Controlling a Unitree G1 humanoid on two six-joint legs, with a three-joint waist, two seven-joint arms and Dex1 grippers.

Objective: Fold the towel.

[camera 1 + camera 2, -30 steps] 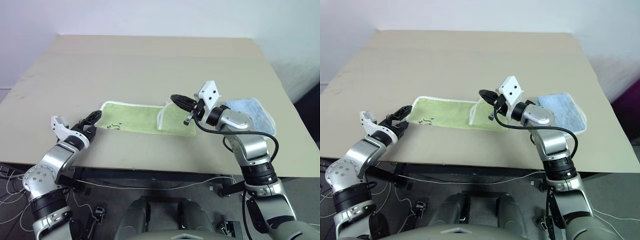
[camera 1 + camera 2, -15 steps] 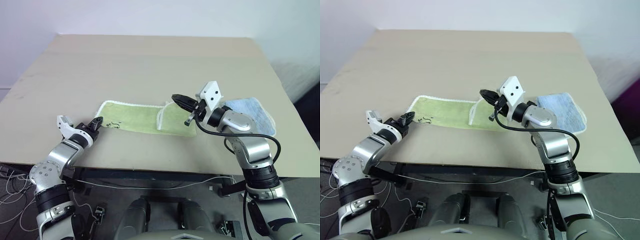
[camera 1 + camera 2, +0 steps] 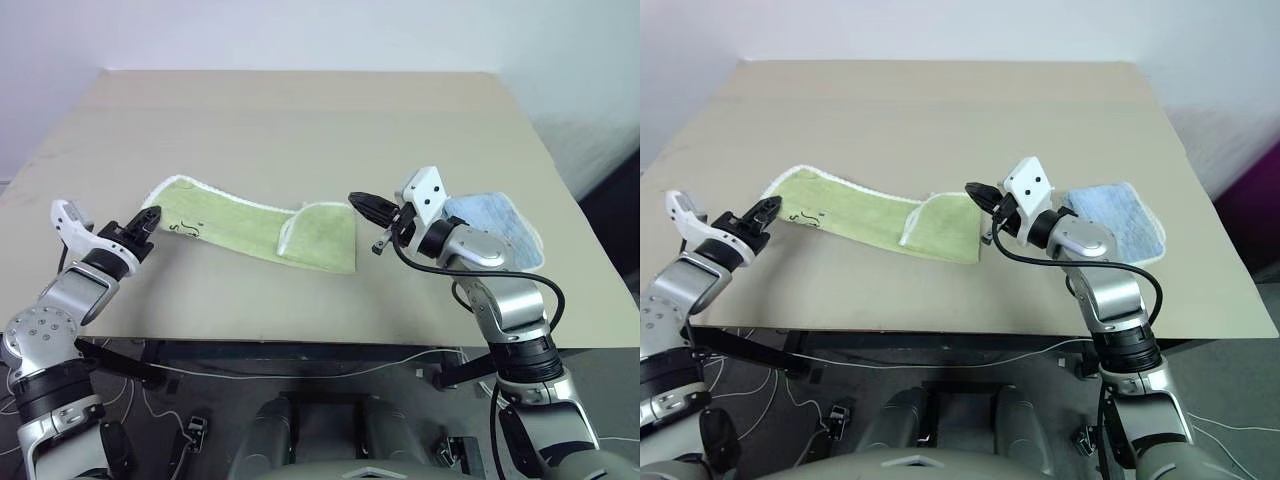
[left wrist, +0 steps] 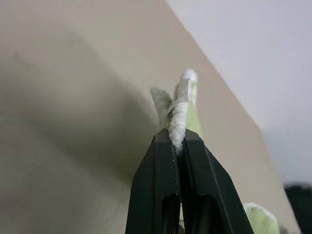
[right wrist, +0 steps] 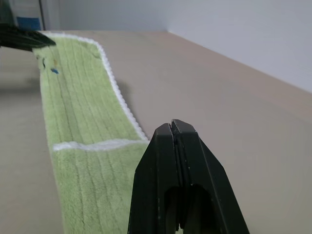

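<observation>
Now, through my head cameras, I am seeing my left claw [image 3: 146, 217] clamped tight on the near left corner of the towel [image 3: 250, 228], right beside its black scribbled mark [image 3: 182, 229]. A second ago those fingers were standing wide beside that corner; since then they have snapped together and the arm has been lifting and drawing out to my left. The left end of the towel is now hanging clear of the table [image 3: 300, 120], while the right end, already doubled over on itself, is resting flat near my right claw [image 3: 364, 205]. That claw is fully closed on nothing, hovering just beside the folded end and staying where it was. I judge the corner to be secured, so I am set to carry it across toward the doubled end.

In my left wrist view, my two black fingers [image 4: 163, 195] are pinching a wad of terry cloth with white edging [image 4: 178, 117] poking out beyond the tips.

In my right wrist view, my fingers [image 5: 165, 170] are pressed together, empty, with the towel stretching away beyond them.

The table is a plain tan board with a seam across its far part. A light blue folded cloth [image 3: 500, 225] is lying behind my right wrist. Pale walls are standing beyond, and cables are trailing on the floor below.
</observation>
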